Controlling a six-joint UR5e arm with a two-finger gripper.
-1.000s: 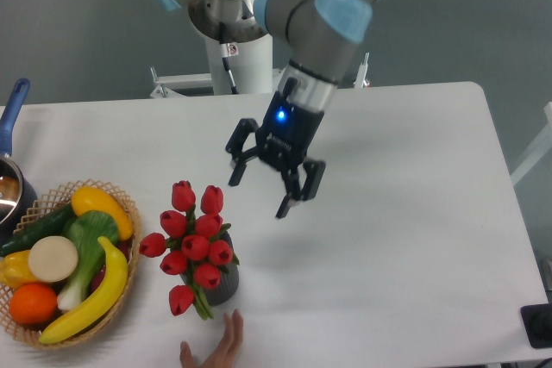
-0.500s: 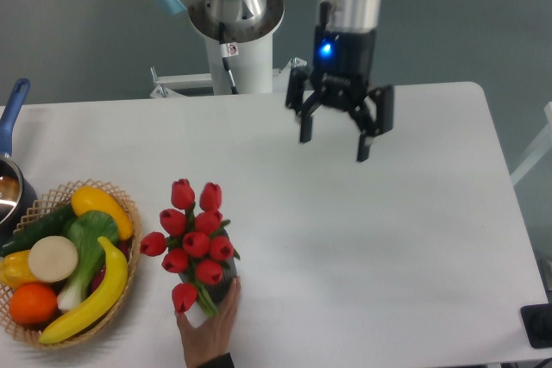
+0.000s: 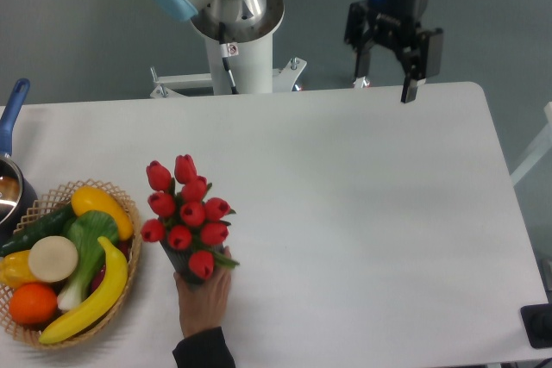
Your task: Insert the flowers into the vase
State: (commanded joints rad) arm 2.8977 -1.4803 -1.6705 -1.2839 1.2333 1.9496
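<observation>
Flowers (image 3: 184, 213) are seen standing in the vase (image 3: 185, 262) at the front left of the table (image 3: 362, 213), just beside the basket (image 3: 129, 252) of fruit and vegetables. Only a small dark part of the vase is visible under the leaves and between the buds and a person's hand (image 3: 203, 299).

Camera view, compared with the frames one second and half a second earlier:

1. The gripper (image 3: 391, 65) has been raised and withdrawn from a position just above and to the right of the bunch to the far edge of the table. Its fingers are spread apart and nothing is held between them.
2. The hand has been brought in from the front edge and is now placed against the vase from below.
3. The bunch and vase have been shifted slightly left and tilted, so that the buds lean toward the upper left.

The insertion is judged to be complete, since the stems are seated in the vase and the arm is well apart from them. The displacement is judged to be caused by the hand, not the arm. The pot (image 3: 10, 157) at the left edge is unchanged.
</observation>
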